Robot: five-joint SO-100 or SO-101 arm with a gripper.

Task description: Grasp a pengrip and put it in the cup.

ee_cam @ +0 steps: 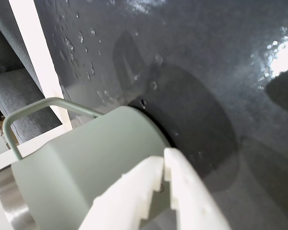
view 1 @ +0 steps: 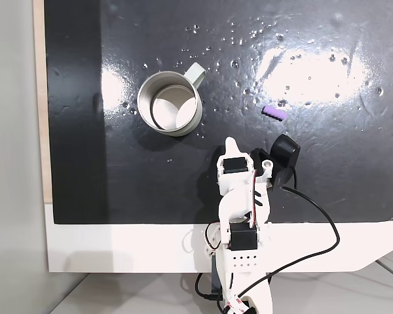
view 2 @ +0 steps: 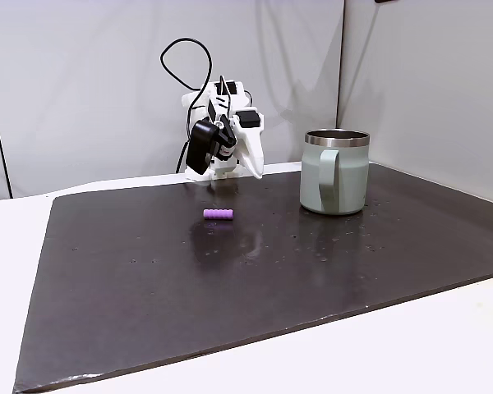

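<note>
Surface (view 1: 118, 183) is a dark glossy mat carrying an upright cup (view 2: 335, 174) and, well apart from it, a purple pengrip (view 1: 274, 113) lying flat; jaws (ee_cam: 164, 165) of the white arm are closed and empty beside the cup

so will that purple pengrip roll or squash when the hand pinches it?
The pengrip is a short ribbed cylinder lying on its side on the glossy dark mat, so a nudge across its axis would probably roll it. It looks like soft rubber: likely to squash slightly, and the ribs should help friction. It is tiny, probably very light.
</note>
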